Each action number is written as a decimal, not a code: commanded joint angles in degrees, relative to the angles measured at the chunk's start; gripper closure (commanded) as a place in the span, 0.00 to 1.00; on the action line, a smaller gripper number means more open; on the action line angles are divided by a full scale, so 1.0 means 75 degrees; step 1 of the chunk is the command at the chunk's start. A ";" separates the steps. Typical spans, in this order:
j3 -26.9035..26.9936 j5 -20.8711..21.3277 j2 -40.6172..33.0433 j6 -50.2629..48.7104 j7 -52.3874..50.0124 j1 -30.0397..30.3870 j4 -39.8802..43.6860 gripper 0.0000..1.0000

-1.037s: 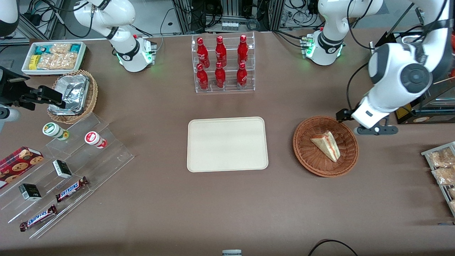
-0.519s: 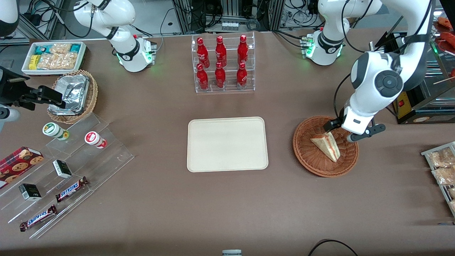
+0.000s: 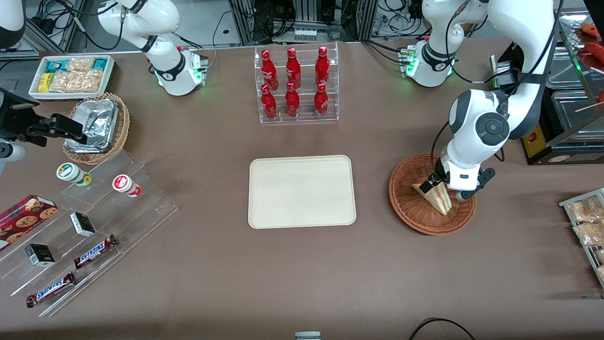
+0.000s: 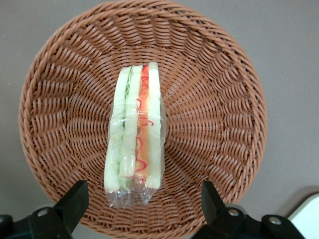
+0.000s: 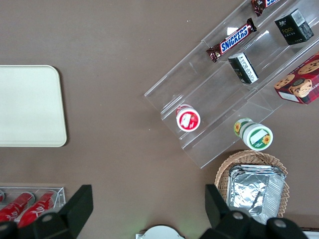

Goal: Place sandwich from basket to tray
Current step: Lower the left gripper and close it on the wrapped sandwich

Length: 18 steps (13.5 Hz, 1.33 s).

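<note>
Front view shows the brown desk (image 3: 212, 283) carrying everything. Largest on it is the stepped clear acrylic display (image 3: 101, 222) toward the parked arm's end, holding two Snickers bars (image 3: 94, 251), small dark boxes (image 3: 82, 224), two round lidded cups (image 3: 71, 173) and a red cookie box (image 3: 26, 212). Next comes the tray (image 3: 302, 191), flat and cream-beige, lying bare at the middle of the desk. Farther from the camera than the tray stands a clear rack (image 3: 296, 85) with six red bottles upright in two rows.

Toward the working arm's end sits the basket (image 3: 415, 215), a round reddish-brown wicker bowl, well apart from the tray. The sandwich (image 3: 441, 200) lies in it — a pale wedge wrapped in clear film, with red and green filling along its cut edge. A lighter tan wicker basket (image 3: 123, 123) with foil containers and a white box of snack packets (image 3: 73, 75) are near the parked arm's base.

The end effector (image 3: 446, 186) hangs directly over the sandwich, inside the basket's outline. From the left wrist view its fingers (image 4: 75, 199) are spread wide — released, one on each side of the sandwich (image 4: 134, 134), neither touching it, with the woven basket (image 4: 224, 99) filling the frame beneath.
</note>
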 commanded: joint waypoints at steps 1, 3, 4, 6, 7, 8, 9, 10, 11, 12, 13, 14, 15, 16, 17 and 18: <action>0.0077 0.0023 0.0206 0.0227 -0.0221 0.0032 0.0025 0.00; 0.0113 0.0023 0.0405 0.0333 -0.0232 0.0044 0.0025 0.00; 0.0113 0.0034 0.0464 0.0438 -0.0244 0.0044 0.0002 0.00; 0.0195 0.0035 0.0628 0.0486 -0.0256 0.0102 -0.0010 0.00; 0.0206 0.0035 0.0686 0.0486 -0.0256 0.0102 -0.0022 0.00; 0.0207 0.0035 0.0699 0.0486 -0.0267 0.0102 -0.0033 0.05; 0.0207 0.0035 0.0699 0.0475 -0.0453 0.0102 -0.0033 0.27; 0.0207 0.0035 0.0710 0.0474 -0.0617 0.0102 -0.0022 0.54; 0.0207 0.0035 0.0687 0.0463 -0.0631 0.0102 -0.0022 0.79; 0.0207 0.0035 0.0664 0.0428 -0.0631 0.0102 -0.0010 1.00; 0.0207 0.0035 0.0629 0.0381 -0.0642 0.0102 0.0013 1.00; 0.0195 0.0023 0.0547 0.0357 -0.0643 0.0091 0.0025 1.00; 0.0195 0.0023 0.0523 0.0299 -0.0619 0.0079 0.0072 1.00; 0.0195 0.0023 0.0476 0.0159 -0.0584 0.0067 0.0211 1.00; 0.0183 0.0023 0.0418 -0.0144 -0.0514 0.0055 0.0433 1.00; 0.0160 0.0034 0.0406 -0.0657 -0.0502 0.0021 0.0725 1.00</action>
